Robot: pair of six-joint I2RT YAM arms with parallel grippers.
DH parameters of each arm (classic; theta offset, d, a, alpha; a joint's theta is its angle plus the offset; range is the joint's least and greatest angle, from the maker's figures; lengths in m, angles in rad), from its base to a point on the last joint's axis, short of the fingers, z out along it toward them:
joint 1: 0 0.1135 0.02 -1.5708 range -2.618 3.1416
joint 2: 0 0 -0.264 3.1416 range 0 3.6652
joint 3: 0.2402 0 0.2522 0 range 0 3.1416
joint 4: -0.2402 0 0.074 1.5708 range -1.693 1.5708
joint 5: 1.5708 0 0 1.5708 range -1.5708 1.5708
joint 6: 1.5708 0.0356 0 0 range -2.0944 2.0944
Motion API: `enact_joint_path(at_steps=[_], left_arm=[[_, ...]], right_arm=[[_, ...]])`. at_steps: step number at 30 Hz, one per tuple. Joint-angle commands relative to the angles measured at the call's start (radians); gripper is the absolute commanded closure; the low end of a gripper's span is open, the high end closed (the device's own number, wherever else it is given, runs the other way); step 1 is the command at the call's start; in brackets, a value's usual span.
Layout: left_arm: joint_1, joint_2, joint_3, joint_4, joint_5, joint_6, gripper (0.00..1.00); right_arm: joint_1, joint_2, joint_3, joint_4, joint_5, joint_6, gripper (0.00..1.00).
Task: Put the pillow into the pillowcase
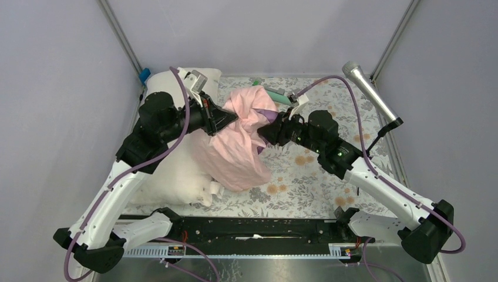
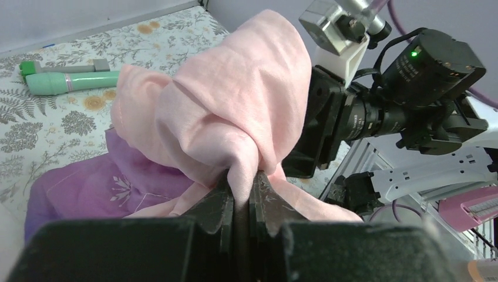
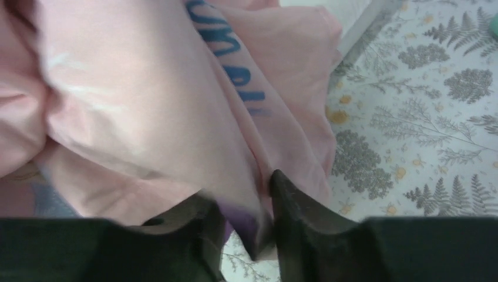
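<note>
Left pincer (image 1: 234, 119) and right pincer (image 1: 265, 127) grip the pillowcase (image 1: 238, 154) over floral tablecloth (image 1: 305, 176), lilac walls (image 1: 258, 35) around.

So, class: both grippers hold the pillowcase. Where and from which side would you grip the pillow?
Take the pillow by its near corner, which bunches out from under the pillowcase; come from the right, probably, as the left arm lies over its other side.

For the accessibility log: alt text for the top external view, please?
Seen from above, the left gripper and the right gripper each pinch a bunched pink pillowcase, holding it up between them over a floral table cloth. The cream pillow lies at left, partly under the left arm.
</note>
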Motion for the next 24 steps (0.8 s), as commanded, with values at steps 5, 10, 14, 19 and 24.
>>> enact_joint_path(at_steps=[5, 10, 14, 19, 24], left_arm=[[0.045, 0.047, -0.017, 0.155, 0.062, -0.039, 0.83], [0.033, 0.125, -0.034, 0.184, 0.087, -0.085, 0.28], [-0.009, 0.107, -0.092, 0.227, 0.009, -0.104, 0.05], [-0.056, 0.027, -0.207, 0.213, -0.135, -0.12, 0.05], [-0.187, -0.062, -0.38, 0.291, -0.185, -0.161, 0.07]], right_arm=[[0.007, -0.049, 0.309, -0.272, 0.232, -0.111, 1.0], [0.006, -0.014, 0.561, -0.54, 0.344, -0.194, 1.0], [0.007, 0.066, 0.71, -0.734, 0.392, -0.223, 1.0], [0.006, 0.103, 0.741, -0.807, 0.48, -0.233, 1.0], [0.007, 0.133, 0.761, -0.829, 0.494, -0.23, 1.0]])
